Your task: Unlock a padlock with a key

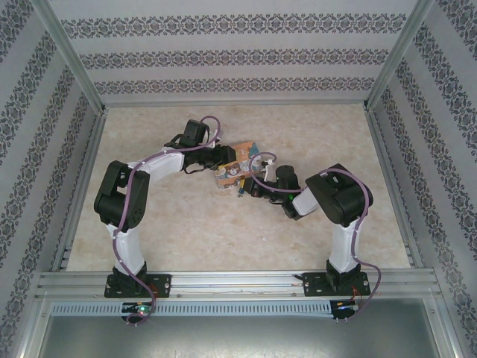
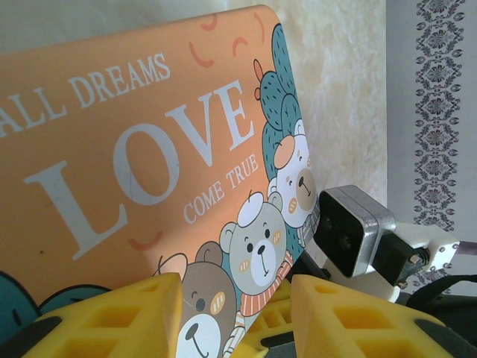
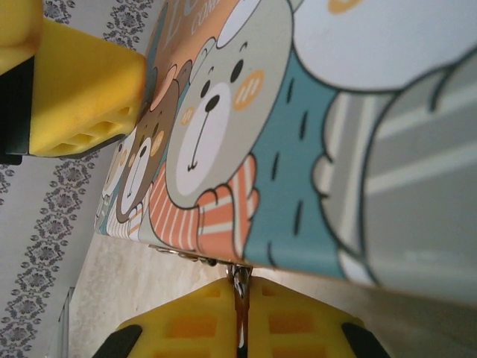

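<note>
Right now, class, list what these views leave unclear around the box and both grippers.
1. Right wrist: thin metal piece clamped in the right gripper, cut short by the bear-print box edge; key or shackle unclear.
2. Left wrist: the left gripper covers the box's lower edge; grip unclear.
3. Top external: details at the box's near edge too small to resolve.

The two are built alike — the left arm [image 1: 127, 250] and the right arm [image 1: 343, 250] each have a white lower link and chunky black joint housings. A pale purple cable loops loosely along the outside of each. Their black base plates [image 1: 138, 283] carry small lit indicators. The left gripper [image 2: 235, 287] has bright yellow fingers [image 2: 112, 317] moulded with rectangular pockets, black behind them — the right gripper [image 3: 240, 298] matches. A silver-and-black camera block [image 2: 350, 231] sits on a white bracket [image 2: 432, 246].
</note>
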